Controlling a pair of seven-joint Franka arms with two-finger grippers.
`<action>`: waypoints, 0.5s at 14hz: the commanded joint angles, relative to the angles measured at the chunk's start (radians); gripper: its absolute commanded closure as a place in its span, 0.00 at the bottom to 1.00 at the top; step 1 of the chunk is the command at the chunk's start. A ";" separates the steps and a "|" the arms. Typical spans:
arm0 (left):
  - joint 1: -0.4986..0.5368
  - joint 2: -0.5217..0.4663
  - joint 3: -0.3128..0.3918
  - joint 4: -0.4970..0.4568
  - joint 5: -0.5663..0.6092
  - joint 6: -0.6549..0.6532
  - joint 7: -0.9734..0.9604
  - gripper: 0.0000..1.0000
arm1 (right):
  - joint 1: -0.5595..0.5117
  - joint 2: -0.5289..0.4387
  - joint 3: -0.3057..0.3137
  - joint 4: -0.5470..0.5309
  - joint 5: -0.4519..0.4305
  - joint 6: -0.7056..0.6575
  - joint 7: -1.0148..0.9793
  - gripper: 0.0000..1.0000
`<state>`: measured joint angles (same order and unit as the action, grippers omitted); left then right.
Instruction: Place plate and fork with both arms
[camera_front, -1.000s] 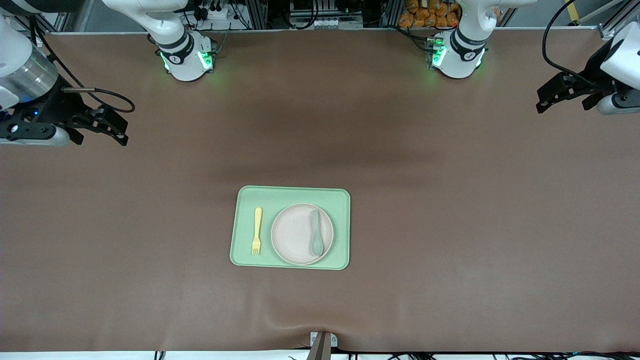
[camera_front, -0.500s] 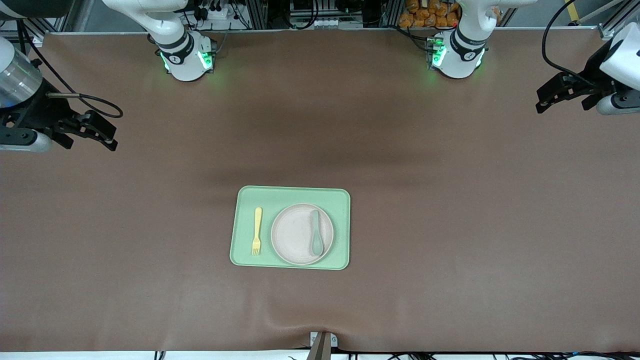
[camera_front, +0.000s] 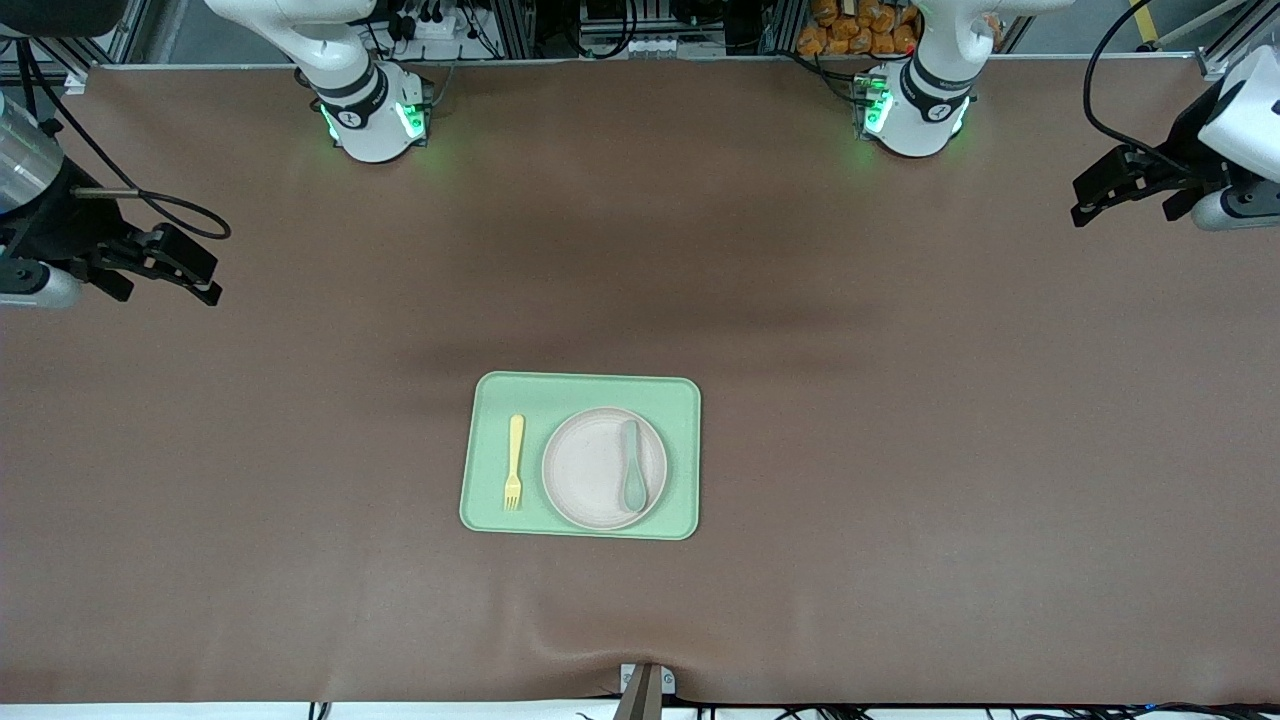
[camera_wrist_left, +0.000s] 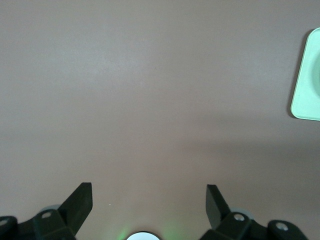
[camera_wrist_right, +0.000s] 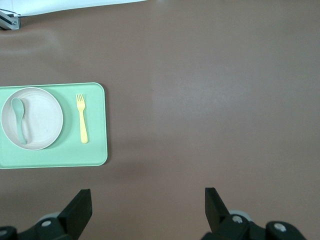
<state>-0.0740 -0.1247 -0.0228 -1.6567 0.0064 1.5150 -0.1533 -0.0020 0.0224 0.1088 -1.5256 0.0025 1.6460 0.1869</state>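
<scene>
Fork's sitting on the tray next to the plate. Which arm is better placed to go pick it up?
Right, probably. The fork lies on the tray at the plate's side toward the right arm's end. The right gripper is open over bare table there; the left gripper, also open, would have to reach across the plate and spoon.

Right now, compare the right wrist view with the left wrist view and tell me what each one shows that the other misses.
Only the right wrist view shows the plate with the spoon lying on it, and the fork beside it on the tray. Only the left wrist view shows the left tool, open over bare table. Both share the brown table and at least an edge of the tray.
</scene>
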 joint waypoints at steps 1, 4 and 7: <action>0.005 -0.015 0.001 -0.006 -0.014 0.008 0.017 0.00 | -0.016 0.016 0.008 0.036 0.008 -0.021 -0.020 0.00; 0.006 -0.012 0.004 0.014 -0.014 0.007 0.012 0.00 | -0.019 0.016 0.006 0.038 0.004 -0.021 -0.043 0.00; 0.005 -0.009 0.004 0.017 -0.010 0.001 0.011 0.00 | -0.018 0.017 -0.011 0.038 0.013 -0.021 -0.055 0.00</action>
<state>-0.0738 -0.1247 -0.0195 -1.6449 0.0064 1.5177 -0.1523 -0.0025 0.0238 0.0949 -1.5190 0.0023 1.6431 0.1578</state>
